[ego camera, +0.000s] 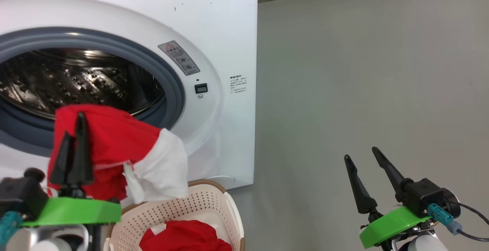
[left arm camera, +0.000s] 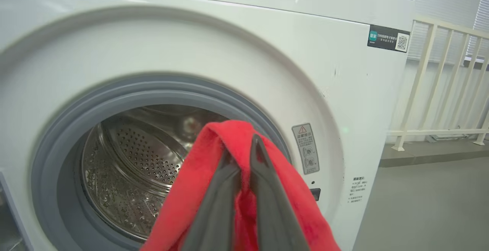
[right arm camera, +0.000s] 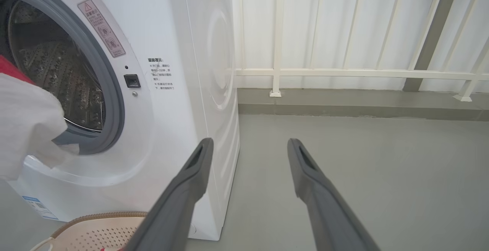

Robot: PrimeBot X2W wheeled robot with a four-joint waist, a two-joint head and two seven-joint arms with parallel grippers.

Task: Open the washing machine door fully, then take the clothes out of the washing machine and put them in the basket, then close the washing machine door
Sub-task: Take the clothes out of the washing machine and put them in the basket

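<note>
While your left hand (ego camera: 74,125) is clamped on a red-and-white garment (ego camera: 114,136) before the washing machine (ego camera: 221,33) opening, above the basket (ego camera: 214,201) holding more red clothes (ego camera: 187,237), your right hand (ego camera: 361,152) hangs spread wide, empty.

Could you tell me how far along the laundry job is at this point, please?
Done: the washing machine stands open, and one red garment lies in the basket. In hand: the left gripper is shut on a red-and-white garment, held near the basket. Left: drop it in, check the drum, whose visible part looks empty, then close the door. The right gripper is open.
</note>
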